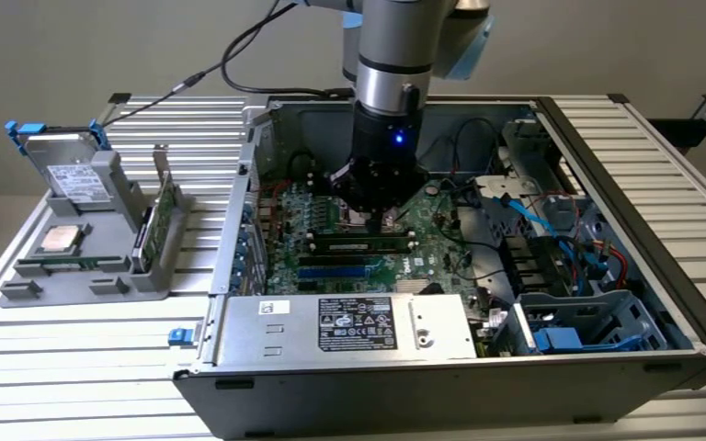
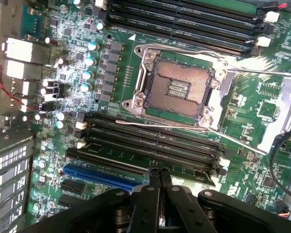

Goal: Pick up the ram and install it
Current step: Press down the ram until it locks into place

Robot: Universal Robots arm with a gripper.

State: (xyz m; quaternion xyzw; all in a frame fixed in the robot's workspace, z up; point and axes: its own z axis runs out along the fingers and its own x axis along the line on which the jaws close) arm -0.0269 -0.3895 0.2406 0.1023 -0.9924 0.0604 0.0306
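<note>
**While Seating the Ram: Pressing Stage**

While the computer case (image 1: 647, 184) housed the motherboard (image 1: 328, 220), the grey tray (image 1: 22, 292) outside it carried a drive (image 1: 74, 175), processor chip (image 1: 62, 237) and expansion card (image 1: 157, 225). The ram (image 1: 356, 244) lay in a memory slot. The gripper (image 1: 375, 219), closed and empty, stood directly over it. Seating appeared to be in hand, which called for even downward pressure.

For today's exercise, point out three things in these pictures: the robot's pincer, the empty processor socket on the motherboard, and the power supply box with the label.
pincer (image 2: 159, 180), wrist view, on the shut fingertips.
processor socket (image 2: 178, 88), wrist view, on the bare contact field.
power supply box (image 1: 356, 322), exterior view, on its black label.
</note>
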